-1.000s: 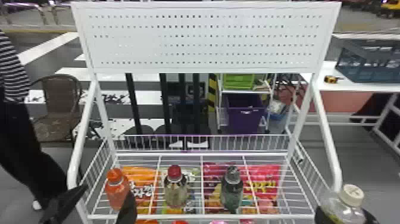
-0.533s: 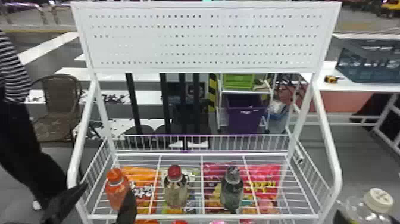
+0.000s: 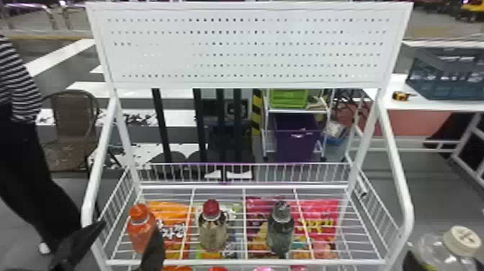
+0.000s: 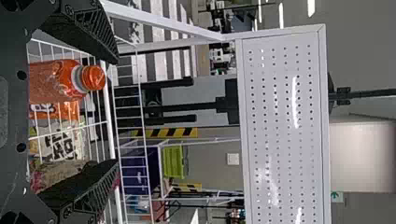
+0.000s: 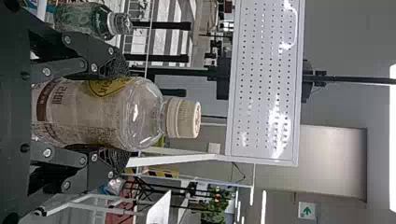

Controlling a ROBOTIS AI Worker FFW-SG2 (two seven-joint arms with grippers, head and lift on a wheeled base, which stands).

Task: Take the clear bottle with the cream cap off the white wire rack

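The clear bottle with the cream cap is at the head view's lower right, outside the white wire rack, with my right gripper around it. In the right wrist view the bottle stands between the fingers of my right gripper, which is shut on its sides; the cap points away from the palm. My left gripper is open at the rack's left front corner, near the orange bottle. In the left wrist view my left gripper has its fingers wide apart, the orange bottle showing between them.
A red-capped bottle and a dark-capped bottle stand in the rack among snack bags. The rack's right side rail rises between them and the held bottle. A white perforated panel tops the rack.
The right gripper and the cream-capped bottle have moved to the right, away from the rack's side rail, and slightly lower in the head view. The left gripper has stayed nearly still.
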